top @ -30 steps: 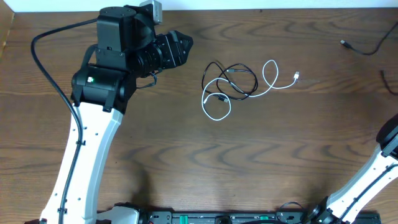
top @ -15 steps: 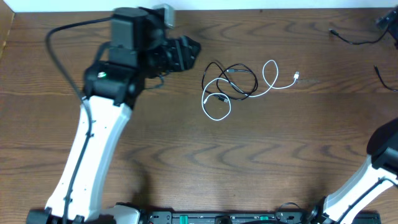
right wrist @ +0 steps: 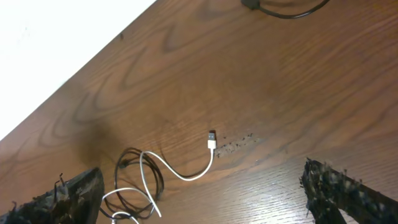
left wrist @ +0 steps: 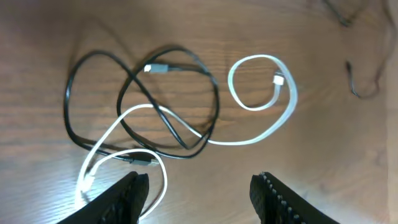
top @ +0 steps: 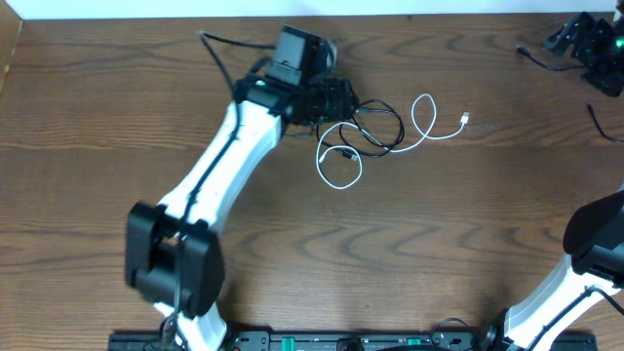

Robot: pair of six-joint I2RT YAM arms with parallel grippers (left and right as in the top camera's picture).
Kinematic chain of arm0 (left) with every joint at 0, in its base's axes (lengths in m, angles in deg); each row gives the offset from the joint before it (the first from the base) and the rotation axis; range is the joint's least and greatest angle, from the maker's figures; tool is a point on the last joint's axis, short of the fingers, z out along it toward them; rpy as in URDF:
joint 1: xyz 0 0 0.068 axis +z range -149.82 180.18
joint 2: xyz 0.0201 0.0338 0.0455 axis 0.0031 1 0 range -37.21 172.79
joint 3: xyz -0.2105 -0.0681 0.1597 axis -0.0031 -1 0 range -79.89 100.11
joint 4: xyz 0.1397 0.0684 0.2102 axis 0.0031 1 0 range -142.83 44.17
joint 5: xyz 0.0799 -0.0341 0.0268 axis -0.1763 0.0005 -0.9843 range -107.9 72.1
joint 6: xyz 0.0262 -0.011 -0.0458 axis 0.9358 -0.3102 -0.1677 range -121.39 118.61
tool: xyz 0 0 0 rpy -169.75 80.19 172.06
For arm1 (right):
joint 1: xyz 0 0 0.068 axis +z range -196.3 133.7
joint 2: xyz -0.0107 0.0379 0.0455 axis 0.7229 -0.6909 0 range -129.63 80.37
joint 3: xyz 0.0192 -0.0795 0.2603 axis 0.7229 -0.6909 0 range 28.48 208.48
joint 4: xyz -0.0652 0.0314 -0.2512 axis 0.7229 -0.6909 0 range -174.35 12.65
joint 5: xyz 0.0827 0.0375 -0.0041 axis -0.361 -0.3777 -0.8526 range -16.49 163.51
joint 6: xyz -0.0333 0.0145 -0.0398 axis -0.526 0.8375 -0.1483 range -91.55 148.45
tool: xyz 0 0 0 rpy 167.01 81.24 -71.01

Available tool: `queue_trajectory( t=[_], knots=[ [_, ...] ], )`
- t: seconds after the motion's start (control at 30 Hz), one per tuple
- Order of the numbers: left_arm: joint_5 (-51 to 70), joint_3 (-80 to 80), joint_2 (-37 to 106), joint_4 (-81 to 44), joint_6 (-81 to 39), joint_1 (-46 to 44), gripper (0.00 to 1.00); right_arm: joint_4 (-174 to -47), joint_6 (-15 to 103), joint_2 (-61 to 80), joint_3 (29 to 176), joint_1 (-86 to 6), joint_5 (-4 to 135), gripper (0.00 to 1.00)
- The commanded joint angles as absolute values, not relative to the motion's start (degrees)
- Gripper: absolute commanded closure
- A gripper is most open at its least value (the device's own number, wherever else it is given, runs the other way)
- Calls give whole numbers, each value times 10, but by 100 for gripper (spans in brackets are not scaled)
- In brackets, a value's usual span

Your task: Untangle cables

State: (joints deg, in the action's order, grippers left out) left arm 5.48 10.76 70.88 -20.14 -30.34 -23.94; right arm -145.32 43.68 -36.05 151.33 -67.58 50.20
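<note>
The left claw point(left wrist: 199, 196) hangs partly open and empty over the tangle. The right claw point(right wrist: 199, 198), also open and empty, is well apart. The white cord point(left wrist: 293, 99) and black cord point(left wrist: 67, 106) lie interlooped on the surface point(left wrist: 348, 174). Both look light and limp. The free white stretch near its plug point(left wrist: 279, 79) seems the best hold.

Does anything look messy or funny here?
Yes. The white cable and the black cable lie tangled together, their loops crossing each other in several spots instead of lying apart.
</note>
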Motion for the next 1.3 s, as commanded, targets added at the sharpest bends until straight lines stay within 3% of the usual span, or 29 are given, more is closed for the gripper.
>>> queue_trajectory(
  t=[0.0,0.23,0.5,0.6,0.63,0.67,0.7,0.93,1.27],
  knots=[
    [5,103,749,-224,-435,-259,42,-1458,425,-364,1514,-671,496,2],
    [4,103,828,-312,-502,-279,43,-1467,422,-364,1514,-671,496,2],
    [-11,103,872,-342,-517,-279,55,-1475,412,-364,1514,-669,496,2],
    [-11,103,875,-362,-516,-279,65,-1479,412,-364,1514,-668,496,2],
    [-11,103,875,-368,-516,-279,73,-1480,412,-364,1514,-668,496,2],
    [-10,103,875,-374,-516,-279,89,-1483,412,-364,1514,-668,496,2],
    [-10,103,875,-377,-516,-279,93,-1486,412,-364,1514,-667,496,3],
    [8,116,834,-395,-417,-279,93,-1482,370,-364,1514,-659,437,4],
    [11,122,617,-400,-337,-279,93,-1481,316,-364,1514,-620,351,5]
  ],
)
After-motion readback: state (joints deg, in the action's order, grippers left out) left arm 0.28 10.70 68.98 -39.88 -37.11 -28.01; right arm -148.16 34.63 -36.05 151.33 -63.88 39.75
